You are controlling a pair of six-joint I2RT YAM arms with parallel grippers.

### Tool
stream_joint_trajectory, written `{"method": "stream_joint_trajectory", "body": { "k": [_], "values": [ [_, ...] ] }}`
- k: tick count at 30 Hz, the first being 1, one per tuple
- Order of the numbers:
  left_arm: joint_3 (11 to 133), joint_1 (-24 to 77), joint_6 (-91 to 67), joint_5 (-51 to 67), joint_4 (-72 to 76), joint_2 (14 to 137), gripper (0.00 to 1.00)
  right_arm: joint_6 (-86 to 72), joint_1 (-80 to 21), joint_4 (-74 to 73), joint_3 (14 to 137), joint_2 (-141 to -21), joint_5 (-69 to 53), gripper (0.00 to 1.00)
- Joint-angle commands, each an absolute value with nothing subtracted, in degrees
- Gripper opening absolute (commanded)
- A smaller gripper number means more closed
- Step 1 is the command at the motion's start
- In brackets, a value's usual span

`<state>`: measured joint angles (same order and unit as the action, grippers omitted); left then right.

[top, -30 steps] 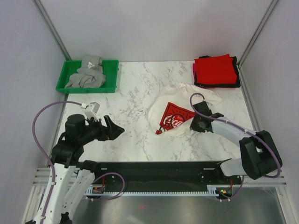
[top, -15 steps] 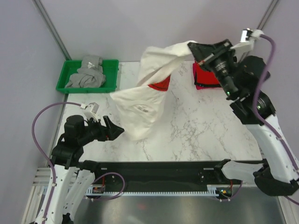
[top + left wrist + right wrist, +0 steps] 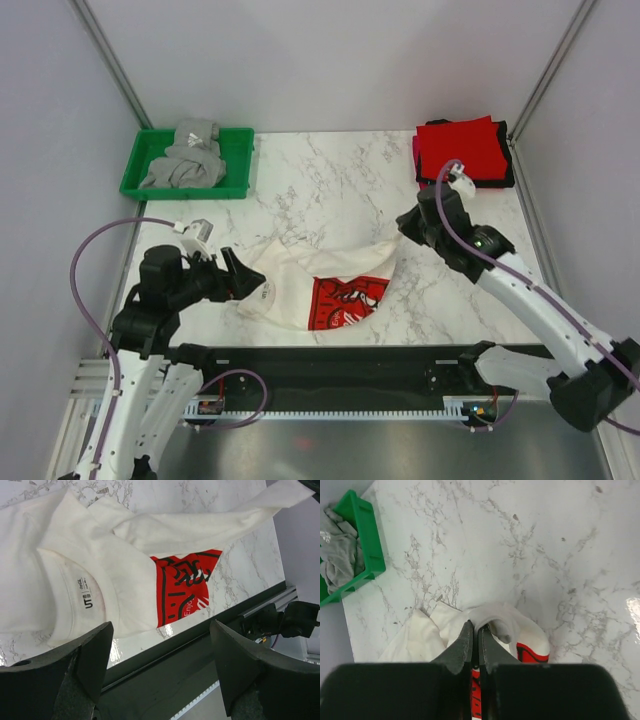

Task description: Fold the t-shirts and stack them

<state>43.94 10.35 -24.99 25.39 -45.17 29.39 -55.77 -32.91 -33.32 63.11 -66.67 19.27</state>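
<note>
The white t-shirt with the red Coca-Cola print (image 3: 300, 285) lies crumpled and print-up on the marble near the table's front edge, left of centre. My right gripper (image 3: 479, 626) is shut on a fold of its white cloth at the shirt's right end (image 3: 392, 250), held well above the table. My left gripper (image 3: 161, 630) is open and empty, just at the shirt's left edge (image 3: 245, 280); the collar label (image 3: 86, 592) and print (image 3: 182, 592) show beyond its fingers. A folded red shirt (image 3: 462, 148) tops a black one (image 3: 505, 180) and a pink one (image 3: 415, 150).
A green plastic tray (image 3: 135, 165) at the back left holds a crumpled grey shirt (image 3: 185, 165); both also show in the right wrist view, the tray (image 3: 367, 540) and the grey shirt (image 3: 337, 555). A black rail (image 3: 340, 355) runs along the table's front edge.
My right gripper lifted the white shirt high from the right of the table, swung it left, and has now lowered it near the front edge. The left arm has not moved.
</note>
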Motion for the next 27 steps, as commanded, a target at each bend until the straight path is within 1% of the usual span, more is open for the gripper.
{"method": "stream_joint_trajectory", "body": {
  "k": [1,2,3,5,8,12,13,17,18,21,23,27],
  "values": [
    [43.42,10.02,-25.14,23.64,-42.72,31.28,0.84,-57.48,-30.50,-32.17,58.31,-55.73,23.38,0.07],
    [43.33,9.93,-25.22,23.82,-42.28,32.59,0.77,-56.96,-30.24,-32.25,56.62,-54.68,23.12,0.06],
    [43.33,10.02,-25.31,24.86,-41.84,33.56,0.74,-56.52,-29.63,-32.52,55.04,-53.01,22.77,0.04],
    [42.98,10.46,-25.66,25.75,-40.44,35.67,0.70,-56.43,-29.18,-32.87,50.29,-51.77,22.06,0.00],
    [42.80,13.34,-27.33,23.22,-37.72,41.20,0.69,-56.60,-28.30,-32.78,45.62,-50.19,20.93,0.00],
    [43.33,18.01,-30.58,13.64,-33.94,51.22,0.69,-55.73,-27.60,-31.55,43.59,-50.01,19.86,0.00],
    [43.68,18.37,-31.72,12.41,-33.06,55.50,0.69,-55.46,-27.60,-31.47,43.77,-50.18,19.78,0.00],
    [44.82,18.46,-33.48,8.45,-28.04,64.32,0.64,-54.41,-27.16,-30.94,44.21,-51.32,18.46,0.00],
    [45.35,18.46,-33.49,4.70,-27.95,65.73,0.63,-54.32,-26.98,-30.85,44.12,-51.42,17.50,0.00],
    [47.81,18.46,-32.70,-1.48,-26.90,71.00,0.61,-54.05,-26.90,-29.89,43.68,-51.59,15.83,0.00],
    [49.48,18.37,-31.73,-2.11,-24.44,75.29,0.59,-53.96,-26.89,-28.92,42.72,-51.77,14.42,0.00],
    [52.99,18.46,-29.89,-2.29,-22.16,82.08,0.58,-53.53,-26.81,-27.95,41.40,-52.03,13.54,0.00]
  ]
}}
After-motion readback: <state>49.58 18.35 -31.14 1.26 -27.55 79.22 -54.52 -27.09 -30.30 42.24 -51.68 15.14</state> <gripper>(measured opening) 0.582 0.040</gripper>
